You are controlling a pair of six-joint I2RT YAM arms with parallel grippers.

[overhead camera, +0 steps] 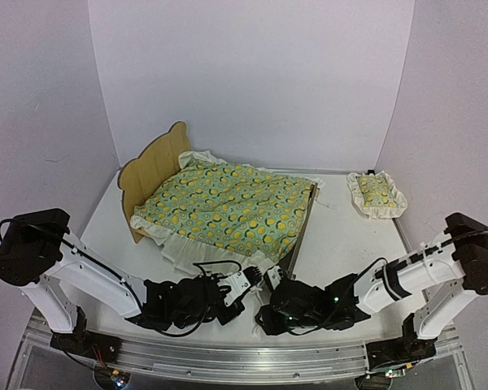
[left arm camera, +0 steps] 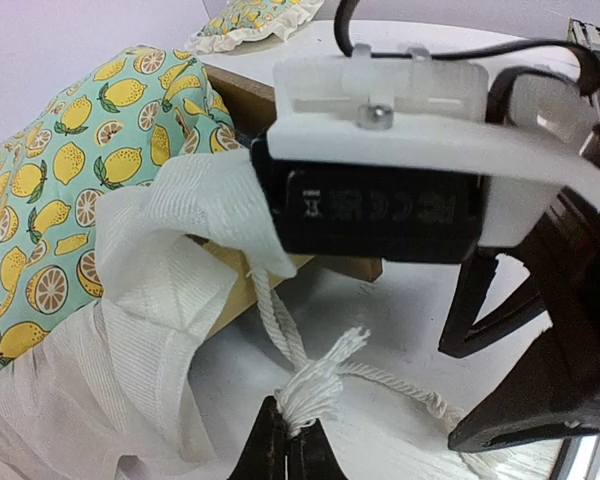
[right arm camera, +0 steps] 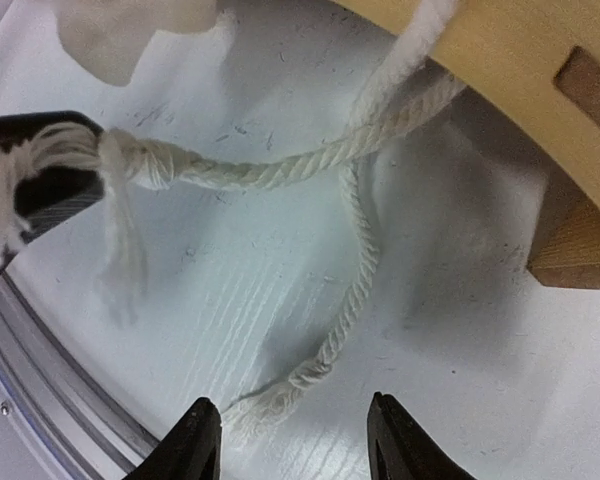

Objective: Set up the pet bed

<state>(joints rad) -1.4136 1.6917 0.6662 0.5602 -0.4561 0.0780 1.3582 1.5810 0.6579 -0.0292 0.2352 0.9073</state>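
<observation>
Top external: just beyond both claws, pet bed (overhead camera: 150,166) on the worktop (overhead camera: 342,236), already draped with lemon blanket (overhead camera: 228,207). Well beyond the right claw (right arm camera: 295,440), pillow (overhead camera: 376,193) not yet placed. Left claw (left arm camera: 285,445) clamped on frayed cord knot (left arm camera: 315,385); right claw's jaws apart over loose cord end (right arm camera: 265,400). Probably past halfway.

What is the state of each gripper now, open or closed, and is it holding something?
Left gripper: closed on the cord, at its frayed knot.
Right gripper: open, holding nothing; a loose cord end lies just ahead of it.
</observation>
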